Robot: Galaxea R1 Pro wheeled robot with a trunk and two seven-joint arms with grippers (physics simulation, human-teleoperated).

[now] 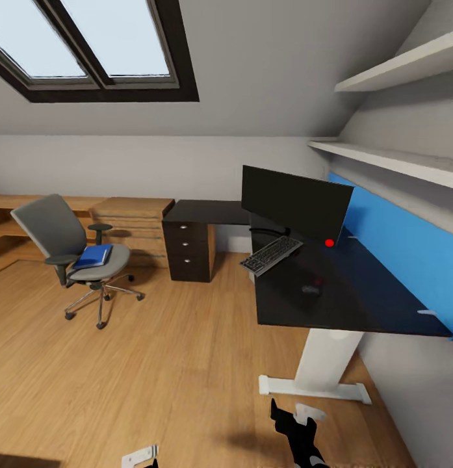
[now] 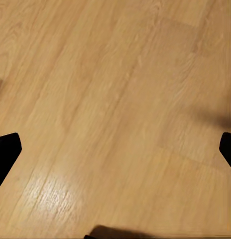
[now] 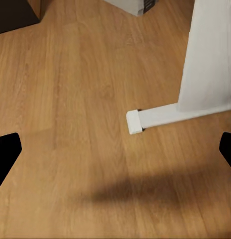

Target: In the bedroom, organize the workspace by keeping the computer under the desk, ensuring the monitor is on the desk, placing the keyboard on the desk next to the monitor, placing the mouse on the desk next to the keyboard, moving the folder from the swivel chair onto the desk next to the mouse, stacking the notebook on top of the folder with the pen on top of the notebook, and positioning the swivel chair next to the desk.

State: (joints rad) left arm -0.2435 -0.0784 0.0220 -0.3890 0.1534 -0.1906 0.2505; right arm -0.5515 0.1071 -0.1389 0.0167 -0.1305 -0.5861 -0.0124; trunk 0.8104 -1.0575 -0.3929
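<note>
The black-topped desk [image 1: 356, 305] stands at the right on its white pedestal leg [image 1: 327, 361]. On it are the monitor [image 1: 294, 201], the keyboard [image 1: 271, 255] in front of it, and the small black mouse [image 1: 310, 289] nearer me. The swivel chair [image 1: 54, 227] stands apart at the left with the blue folder [image 1: 93, 255] on its seat. My left gripper [image 2: 115, 152] and right gripper [image 3: 115, 152] hang open over bare wood floor. The right one is near the leg's white foot [image 3: 140, 119]. The notebook and pen are out of view.
Black drawers [image 1: 189, 250] sit under the desk's far wing, with a low wooden shelf unit [image 1: 132, 224] to their left. White wall shelves [image 1: 395, 159] jut out above the desk. The computer's light grey corner [image 3: 128, 5] rests on the floor beyond the leg. Open floor [image 1: 174, 351] lies between chair and desk.
</note>
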